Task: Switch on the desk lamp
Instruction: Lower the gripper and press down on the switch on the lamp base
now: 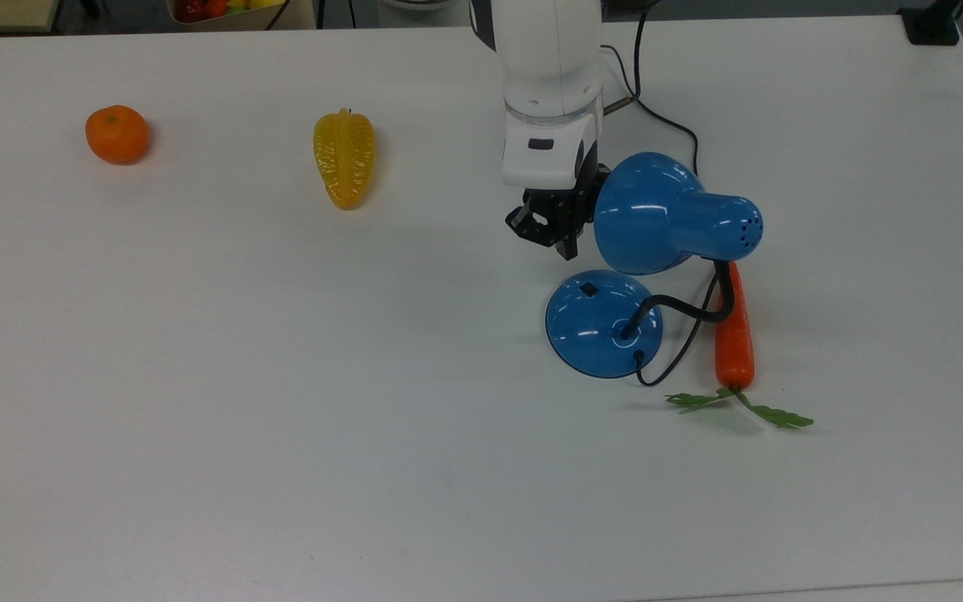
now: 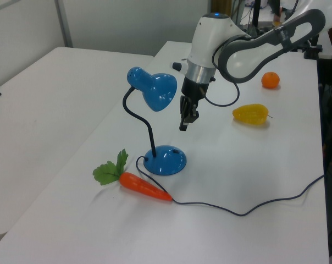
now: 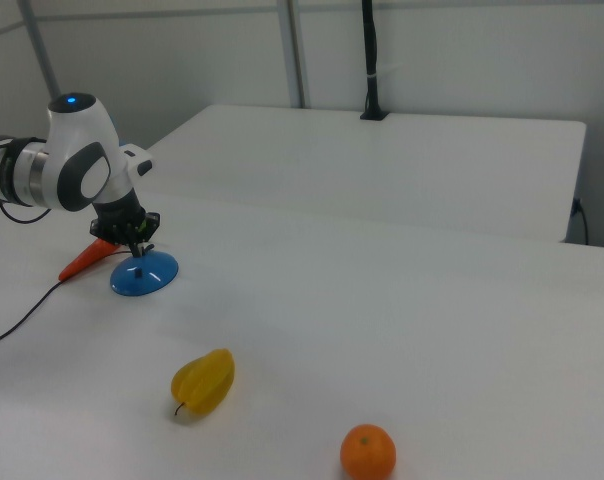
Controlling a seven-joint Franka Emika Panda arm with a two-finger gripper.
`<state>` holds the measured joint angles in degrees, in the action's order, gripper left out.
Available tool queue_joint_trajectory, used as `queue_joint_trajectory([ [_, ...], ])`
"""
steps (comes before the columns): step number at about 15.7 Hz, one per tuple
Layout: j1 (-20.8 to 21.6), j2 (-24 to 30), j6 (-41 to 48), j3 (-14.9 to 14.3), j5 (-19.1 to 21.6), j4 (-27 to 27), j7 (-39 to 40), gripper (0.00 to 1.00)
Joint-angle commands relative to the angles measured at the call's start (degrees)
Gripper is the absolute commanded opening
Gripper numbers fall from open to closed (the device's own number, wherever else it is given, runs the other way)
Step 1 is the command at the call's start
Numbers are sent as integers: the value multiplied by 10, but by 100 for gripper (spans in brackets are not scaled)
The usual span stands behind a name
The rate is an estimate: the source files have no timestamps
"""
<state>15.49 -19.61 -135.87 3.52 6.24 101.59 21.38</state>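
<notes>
Approach step: gripper point(image 1: 566, 238), fingers apparently pinched together and empty, hovers beside the shade above the desk lamp point(image 1: 653, 251) base near the carrot point(image 1: 734, 330); next, descend to press the switch point(image 1: 588, 289).

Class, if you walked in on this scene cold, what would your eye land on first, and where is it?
The glossy blue desk lamp stands out on the white table, at the top view's right, with the gripper hanging just beside its shade, above the base. Next come the bright foods: a carrot by the lamp, a yellow starfruit and an orange farther left.
</notes>
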Motion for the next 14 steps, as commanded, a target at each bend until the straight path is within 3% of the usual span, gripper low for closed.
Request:
queue_joint_trajectory([
  [1,4,-12,-45,11,6,4,6,0],
  [14,16,-56,-87,15,-2,2,7,0],
])
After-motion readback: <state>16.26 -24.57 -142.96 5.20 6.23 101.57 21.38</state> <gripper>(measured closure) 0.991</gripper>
